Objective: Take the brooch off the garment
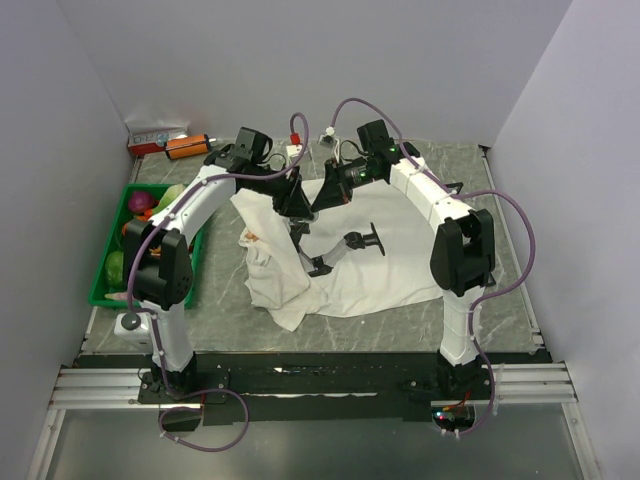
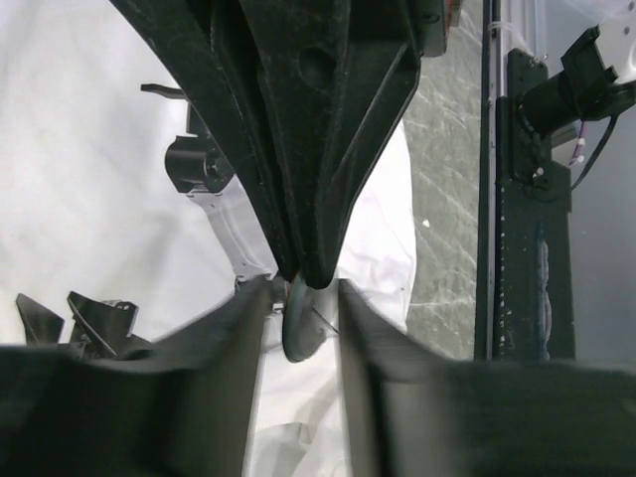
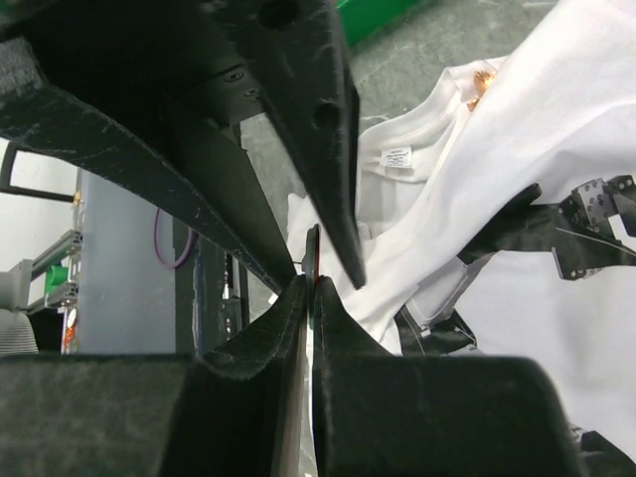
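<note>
The white garment lies crumpled on the table. A tiny orange-gold trinket is at the garment's collar, also seen in the top view; no gripper touches it. Both grippers meet above the garment's far edge. My right gripper is shut on the brooch, a thin dark disc with a pin sticking out. My left gripper is open, its fingers either side of that disc.
A black jointed fixture lies on the garment's middle. A green basket of vegetables stands at the left. An orange-and-black cylinder and a red-and-white box sit at the back left.
</note>
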Controlling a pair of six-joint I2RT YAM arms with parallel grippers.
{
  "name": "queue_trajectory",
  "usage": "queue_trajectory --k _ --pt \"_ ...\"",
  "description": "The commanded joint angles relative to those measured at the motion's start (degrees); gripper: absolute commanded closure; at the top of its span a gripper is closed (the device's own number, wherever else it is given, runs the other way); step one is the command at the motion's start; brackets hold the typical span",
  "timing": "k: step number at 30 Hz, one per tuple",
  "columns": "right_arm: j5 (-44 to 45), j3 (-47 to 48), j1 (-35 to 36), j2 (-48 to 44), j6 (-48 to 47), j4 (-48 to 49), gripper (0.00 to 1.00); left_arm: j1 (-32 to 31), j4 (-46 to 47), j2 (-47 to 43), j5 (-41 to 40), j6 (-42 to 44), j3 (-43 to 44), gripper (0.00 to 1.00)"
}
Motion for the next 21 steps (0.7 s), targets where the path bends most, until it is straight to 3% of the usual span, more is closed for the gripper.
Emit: queue_trajectory --k 1,2,5,9,11,15,21 --pt "-2.67 1.13 -0.25 -2.95 -0.28 0.55 1.0 -0.23 -1.35 0.35 0.0 2.75 3.23 0.51" --pt "-2.59 1.13 -0.33 -3.04 -0.46 0.29 1.0 -0.15 -2.05 0.35 0.26 3.1 4.01 0.43" --pt "-2.23 0.61 -0.69 -3.3 -1.51 -0.51 1.0 0.47 -3.8 0.35 1.58 3.72 5.25 0.36" --pt "-2.15 -2.9 -1.57 -3.48 -4.66 -3.39 1.0 1.17 -5.66 -0.53 2.11 4.34 3.59 0.33" --pt "-2.32 -7.54 -2.0 -4.09 -6.08 -4.19 1.0 1.61 -4.09 -2.63 2.46 2.24 -1.22 0.32" --pt "-6.17 -16.61 -1.83 -5.15 -6.79 -3.67 1.0 1.53 12.47 -7.9 0.45 -10.05 -14.23 0.31" --pt "-9.53 -22.77 -1.48 0.91 -12.75 -7.97 1.0 -0.76 27.63 -7.74 1.67 -28.25 -28.75 0.3"
